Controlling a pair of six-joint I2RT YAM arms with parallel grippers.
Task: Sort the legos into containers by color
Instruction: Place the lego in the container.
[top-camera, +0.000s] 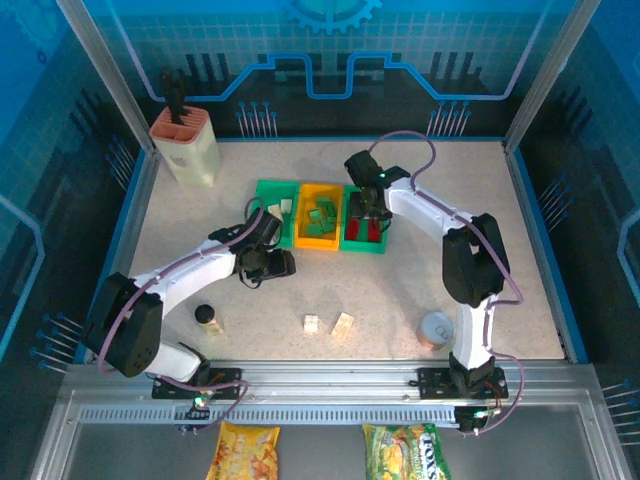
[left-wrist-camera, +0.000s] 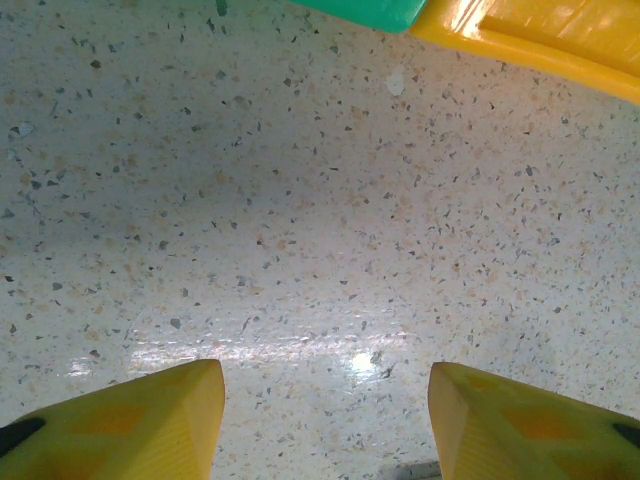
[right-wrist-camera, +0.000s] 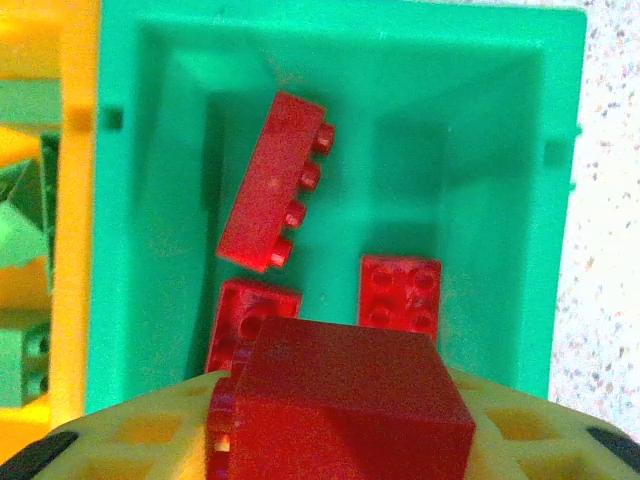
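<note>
Right pincer (right-wrist-camera: 335, 435) is clamped on a red brick (right-wrist-camera: 345, 385), which sits between its two yellow fingers (right-wrist-camera: 130, 430). Directly below the pincer is the right green bin (right-wrist-camera: 500, 120) at the end of the three-bin row. Three more red bricks (right-wrist-camera: 272, 180) lie on that bin's floor. One long brick rests on its side ahead of the pincer. Two others lie closer in, and one of these is partly hidden by the held brick. To the left of the pincer, the yellow bin (right-wrist-camera: 75, 200) joins the green one and contains green bricks (right-wrist-camera: 20, 225).

Left pincer (left-wrist-camera: 325, 378) is partly open with nothing between its fingers, and it sits low over the bare speckled surface (left-wrist-camera: 300, 220). Ahead of it are a corner of the left green bin (left-wrist-camera: 370, 12) and the rim of the yellow bin. In the top view, two cream bricks (top-camera: 311, 323) lie on the surface to the right of the left pincer, nearer the arm bases and well apart from the bins.
</note>
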